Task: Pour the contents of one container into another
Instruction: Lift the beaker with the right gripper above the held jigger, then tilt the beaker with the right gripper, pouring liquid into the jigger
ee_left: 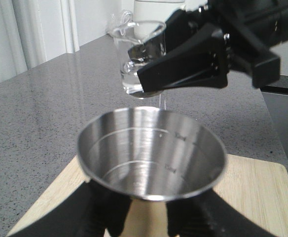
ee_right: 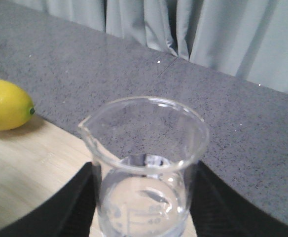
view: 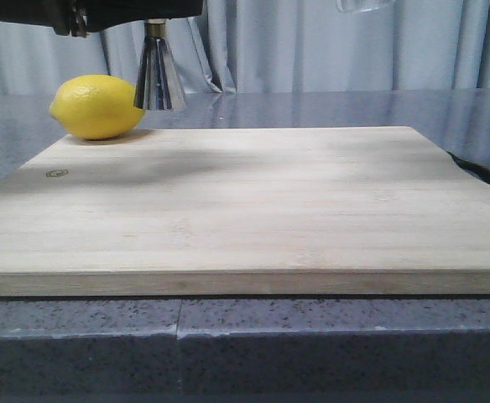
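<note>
The steel jigger (view: 159,74) hangs in the air above the far left of the wooden board, next to a lemon. In the left wrist view its open cup (ee_left: 151,153) faces up and looks empty, with my left gripper (ee_left: 149,217) shut on it below the cup. The clear glass beaker (ee_right: 144,168) is held upright with a little clear liquid in it, and my right gripper (ee_right: 144,202) is shut on its sides. From the front only the beaker's base (view: 364,4) shows, at the top edge, high and to the right of the jigger. The left wrist view shows the beaker (ee_left: 140,64) beyond the jigger.
A yellow lemon (view: 98,107) lies at the board's far left corner. The wooden cutting board (view: 253,210) lies on the grey speckled counter (view: 228,344). Grey curtains hang behind. A dark object (view: 484,175) lies past the board's right edge.
</note>
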Robot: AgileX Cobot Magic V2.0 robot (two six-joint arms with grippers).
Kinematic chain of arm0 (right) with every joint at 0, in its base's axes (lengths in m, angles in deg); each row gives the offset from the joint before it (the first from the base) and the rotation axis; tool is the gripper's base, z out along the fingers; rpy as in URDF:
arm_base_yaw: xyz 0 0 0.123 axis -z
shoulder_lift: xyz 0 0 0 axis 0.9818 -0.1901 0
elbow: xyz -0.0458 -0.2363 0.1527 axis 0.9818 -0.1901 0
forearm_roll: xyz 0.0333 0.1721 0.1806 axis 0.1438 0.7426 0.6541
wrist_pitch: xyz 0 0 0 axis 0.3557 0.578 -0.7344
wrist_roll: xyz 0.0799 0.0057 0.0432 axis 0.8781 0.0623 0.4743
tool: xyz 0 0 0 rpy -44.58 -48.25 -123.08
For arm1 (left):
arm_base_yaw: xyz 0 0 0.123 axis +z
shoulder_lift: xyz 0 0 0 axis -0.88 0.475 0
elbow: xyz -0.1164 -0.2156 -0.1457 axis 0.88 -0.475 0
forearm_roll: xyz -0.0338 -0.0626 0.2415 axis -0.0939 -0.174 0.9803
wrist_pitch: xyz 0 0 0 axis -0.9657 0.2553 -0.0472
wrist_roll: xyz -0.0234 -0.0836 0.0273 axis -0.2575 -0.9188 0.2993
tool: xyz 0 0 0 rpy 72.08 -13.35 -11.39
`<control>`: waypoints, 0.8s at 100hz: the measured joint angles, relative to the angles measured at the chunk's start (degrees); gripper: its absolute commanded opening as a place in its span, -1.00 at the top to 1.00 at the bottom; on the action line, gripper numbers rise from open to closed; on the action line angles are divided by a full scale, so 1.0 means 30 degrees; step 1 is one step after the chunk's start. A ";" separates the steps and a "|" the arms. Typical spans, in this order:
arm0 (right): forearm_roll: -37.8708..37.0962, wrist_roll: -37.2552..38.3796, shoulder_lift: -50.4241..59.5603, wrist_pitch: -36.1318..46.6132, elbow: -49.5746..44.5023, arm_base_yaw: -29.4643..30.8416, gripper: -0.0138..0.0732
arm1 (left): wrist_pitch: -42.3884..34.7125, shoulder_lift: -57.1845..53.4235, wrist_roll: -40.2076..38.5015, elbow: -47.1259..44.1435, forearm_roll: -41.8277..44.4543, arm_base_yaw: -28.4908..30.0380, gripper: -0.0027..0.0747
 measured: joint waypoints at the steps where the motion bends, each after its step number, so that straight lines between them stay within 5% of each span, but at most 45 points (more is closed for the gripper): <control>1: -0.0110 0.0000 0.0000 -0.0422 0.0132 -0.0034 -0.01 | 0.0000 0.0000 0.0000 0.0000 0.0000 0.0000 0.26; 29: -0.2301 0.0000 -0.0368 -0.4813 0.4002 -0.2061 -0.01 | 0.0000 0.0000 0.0000 0.0000 0.0000 0.0000 0.26; 80: -0.8377 -0.0038 -0.2071 -0.8243 0.7397 -0.5886 -0.01 | 0.0000 0.0000 0.0000 0.0000 0.0008 0.0000 0.26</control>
